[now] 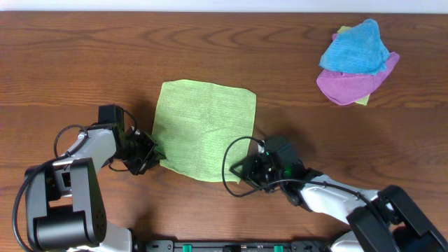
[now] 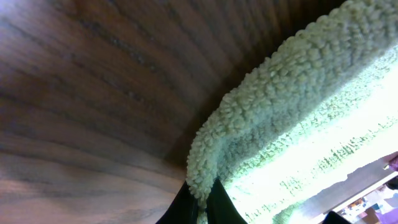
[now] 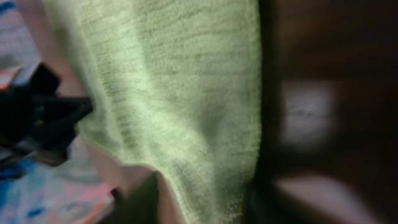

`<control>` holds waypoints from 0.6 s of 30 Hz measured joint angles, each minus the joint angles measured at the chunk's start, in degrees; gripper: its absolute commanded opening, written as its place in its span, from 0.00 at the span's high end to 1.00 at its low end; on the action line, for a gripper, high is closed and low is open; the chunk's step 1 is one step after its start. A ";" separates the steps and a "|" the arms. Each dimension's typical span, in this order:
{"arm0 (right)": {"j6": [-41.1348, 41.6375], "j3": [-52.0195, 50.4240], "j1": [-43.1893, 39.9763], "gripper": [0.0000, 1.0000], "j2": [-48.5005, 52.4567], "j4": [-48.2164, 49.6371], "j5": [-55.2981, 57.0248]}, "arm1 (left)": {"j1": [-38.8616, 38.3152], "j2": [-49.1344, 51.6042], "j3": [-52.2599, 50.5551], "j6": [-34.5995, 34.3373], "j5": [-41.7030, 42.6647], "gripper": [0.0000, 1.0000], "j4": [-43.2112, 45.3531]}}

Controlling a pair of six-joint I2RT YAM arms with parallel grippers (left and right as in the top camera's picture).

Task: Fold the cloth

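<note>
Brown wood-grain table [image 1: 84, 63] fills the scene. Nearest, the left gripper [image 1: 150, 155] reaches in low from the left, its fingers pinched tight on the near left corner of the cloth [image 1: 203, 129]. The right gripper [image 1: 246, 170], low from the right, clamps the near right corner. The cloth lies spread mid-table. Far right, a blue cloth [image 1: 353, 49] sits on a purple cloth [image 1: 353, 85].

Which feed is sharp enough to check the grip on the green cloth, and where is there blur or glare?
Overhead: sharp and evenly lit, the cloth clear. Left wrist: the cloth edge is crisp between the fingers, but its far side is blown out to near white. Right wrist: soft all over, with a pale glare patch on the table; grip unreadable there.
</note>
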 measured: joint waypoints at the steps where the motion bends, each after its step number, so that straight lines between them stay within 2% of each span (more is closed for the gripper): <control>1: -0.13 -0.26 0.09 0.99 0.59 0.02 0.24 | 0.00 0.00 0.00 0.04 0.04 0.94 0.02; 6: -1.42 -0.68 -0.11 0.99 0.96 1.57 1.25 | 0.00 0.00 0.00 2.14 1.68 0.94 -1.16; 10: -3.85 -0.79 -1.60 0.99 -0.94 -0.07 0.81 | 0.00 0.00 -0.09 5.92 2.51 0.95 -5.70; 18: -7.50 -1.03 -3.17 0.98 -13.73 -14.40 0.00 | 0.00 -0.15 -0.42 14.86 3.32 0.94 -14.91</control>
